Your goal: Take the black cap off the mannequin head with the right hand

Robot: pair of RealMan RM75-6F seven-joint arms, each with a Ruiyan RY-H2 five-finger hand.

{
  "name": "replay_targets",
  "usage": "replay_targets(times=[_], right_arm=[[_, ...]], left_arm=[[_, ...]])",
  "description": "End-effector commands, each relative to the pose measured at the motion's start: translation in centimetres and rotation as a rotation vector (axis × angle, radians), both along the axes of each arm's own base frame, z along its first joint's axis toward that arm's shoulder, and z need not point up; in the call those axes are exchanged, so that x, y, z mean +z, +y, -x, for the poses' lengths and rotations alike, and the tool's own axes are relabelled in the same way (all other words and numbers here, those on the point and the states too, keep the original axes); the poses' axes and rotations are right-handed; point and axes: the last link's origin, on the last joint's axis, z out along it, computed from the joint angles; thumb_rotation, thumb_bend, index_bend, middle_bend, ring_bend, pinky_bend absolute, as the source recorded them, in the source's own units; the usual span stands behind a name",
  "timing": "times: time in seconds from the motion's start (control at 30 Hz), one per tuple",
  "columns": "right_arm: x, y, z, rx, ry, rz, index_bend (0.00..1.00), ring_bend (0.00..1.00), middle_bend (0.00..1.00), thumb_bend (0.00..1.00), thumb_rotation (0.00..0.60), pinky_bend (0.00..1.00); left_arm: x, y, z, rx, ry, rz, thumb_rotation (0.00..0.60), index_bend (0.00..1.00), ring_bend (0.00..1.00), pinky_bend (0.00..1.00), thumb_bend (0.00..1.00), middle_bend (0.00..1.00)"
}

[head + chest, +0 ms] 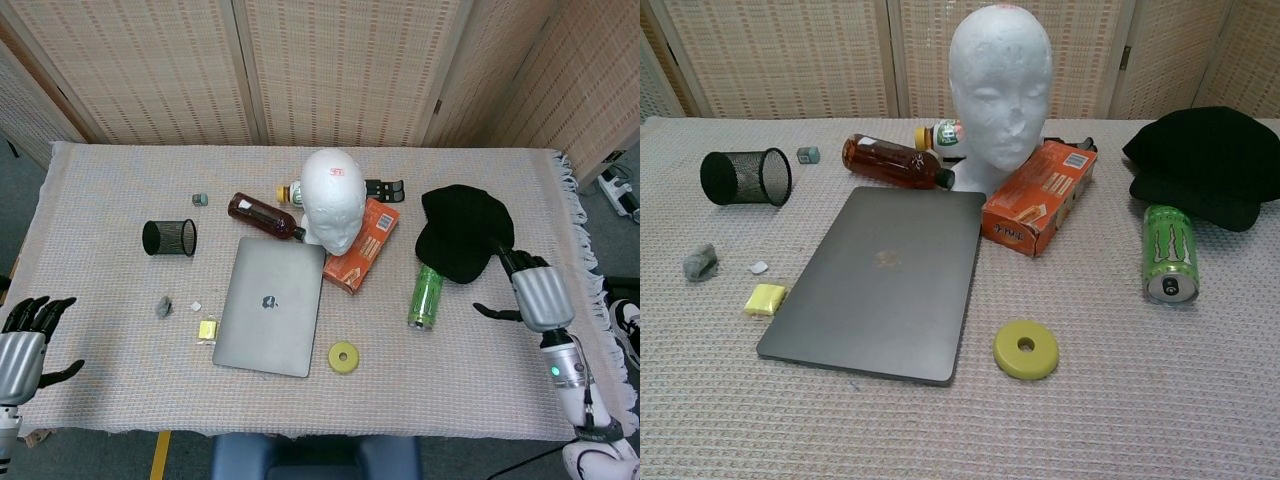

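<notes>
Cap (463, 232), black, off the mannequin head (334, 197) and lying flat on the table (100, 190), right of the orange box (362, 244). Lies a bit longer from the far side toward the near side, brim maybe pointing toward the near left, though hard to tell on such a dark shape. Touches or hangs over the top of the green can (425, 294), which lies on its side.

Right hand (540, 295) sits just past the cap's near right edge, fingers (509, 259) spread and holding nothing, tips close to the cap. Right table edge with its fringe near the hand; bare cloth in front of it.

Left hand (28, 342) hangs at the near left corner, fingers apart, holding nothing. Laptop (270, 306), closed, in the middle; yellow ring (344, 357) near it.
</notes>
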Motion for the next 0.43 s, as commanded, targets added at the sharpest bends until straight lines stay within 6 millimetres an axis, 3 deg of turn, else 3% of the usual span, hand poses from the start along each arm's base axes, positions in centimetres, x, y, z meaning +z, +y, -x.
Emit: replay_targets(times=[0.03,0.27,0.43], right_arm=[[3.3,4.9,0.1,-0.057,-0.007,0.027,0.11,0.24,0.28,0.03,0.351,0.37],[5.5,11.1,-0.3,-0.138,-0.053,0.063,0.1,0.19,0.24,0.03,0.355,0.33],[5.9,12.9,-0.1,-0.173,-0.066,0.072,0.09,0.19,0.24,0.03,0.355,0.32]], left_arm=[[0.0,0.0,0.1,0.005,-0.005,-0.003,0.6,0.2,0.14,0.14,0.14,0.25],[-0.3,-0.1,0.0,-0.002,-0.016,-0.014,0.6,0.2,0.14,0.14,0.14,0.25],[-0.7,-0.1,0.0,-0.009,-0.028,-0.011,0.6,0.2,0.14,0.14,0.14,0.25]])
